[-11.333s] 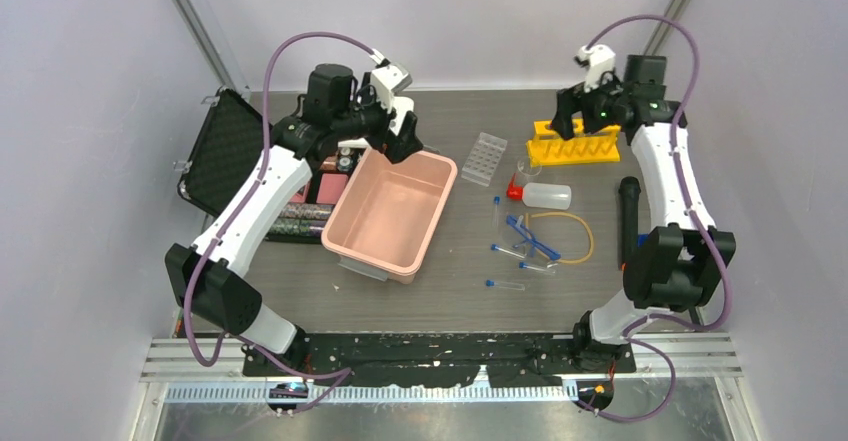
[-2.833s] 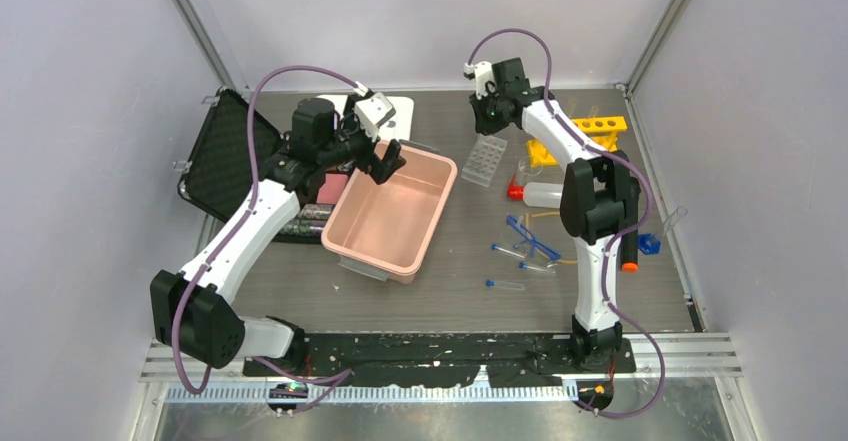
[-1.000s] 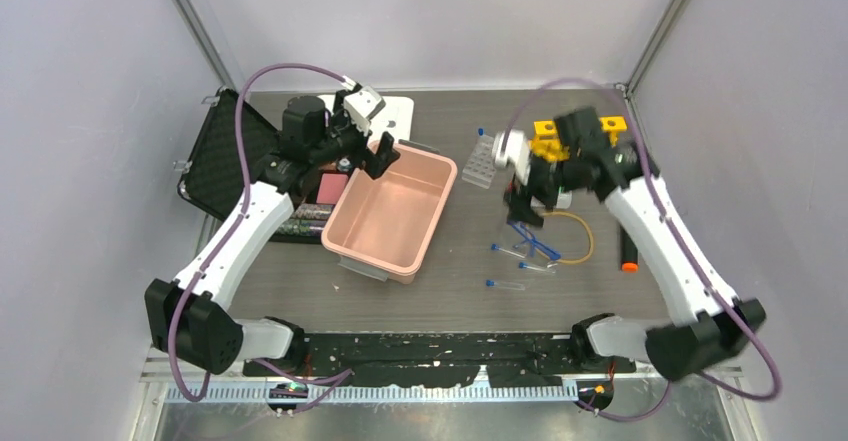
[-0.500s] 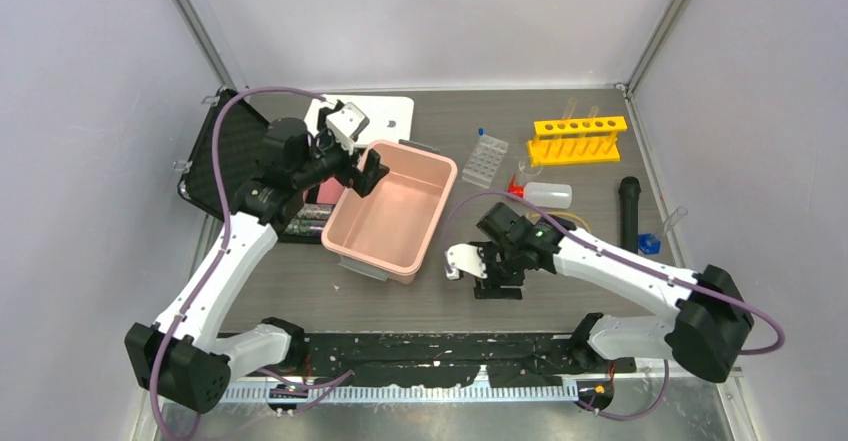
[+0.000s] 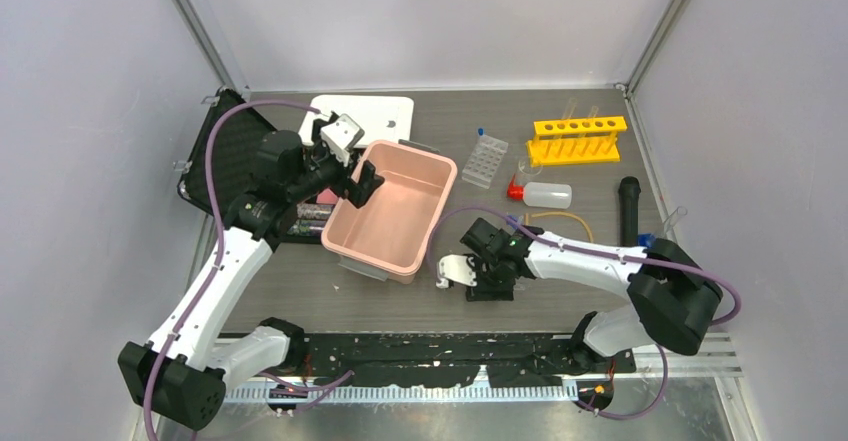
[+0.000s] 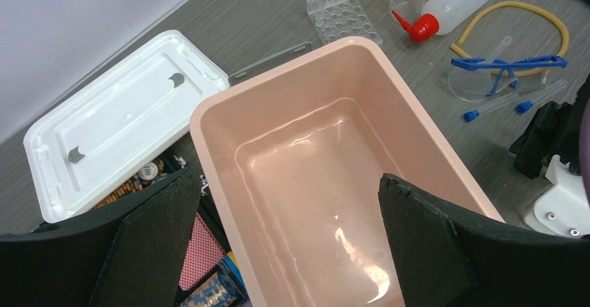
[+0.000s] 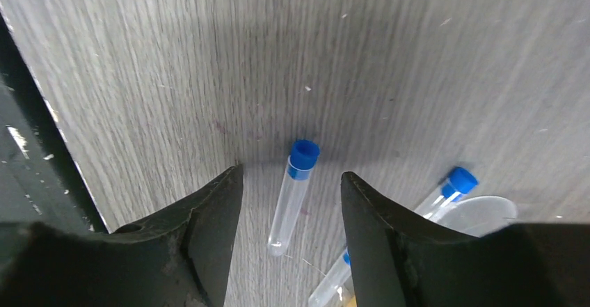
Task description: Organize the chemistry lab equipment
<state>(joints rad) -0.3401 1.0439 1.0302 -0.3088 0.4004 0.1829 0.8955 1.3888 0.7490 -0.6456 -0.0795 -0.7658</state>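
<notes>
My right gripper (image 5: pixel 488 283) is open and low over the table near the front. One clear blue-capped test tube (image 7: pixel 292 194) lies between its fingers, not gripped. Two more tubes (image 7: pixel 445 190) lie beside it, next to the blue safety glasses (image 6: pixel 504 70). My left gripper (image 5: pixel 362 183) is open and empty above the far left rim of the pink tub (image 5: pixel 440 176). The clear tube tray (image 5: pixel 484 159), the yellow rack (image 5: pixel 580 140), the white red-capped squeeze bottle (image 5: pixel 545 196), the yellow tubing (image 5: pixel 572 219) and the clear funnel (image 5: pixel 527 169) stand at the back right.
The tub's white lid (image 5: pixel 365 113) lies at the back. An open black case (image 5: pixel 225 146) with cards and chips sits at the left. A black cylinder (image 5: pixel 628 209) lies at the right edge.
My right arm has swung from the back of the table to the near front and come down over a tube. My left gripper has drawn back a little to the left.
</notes>
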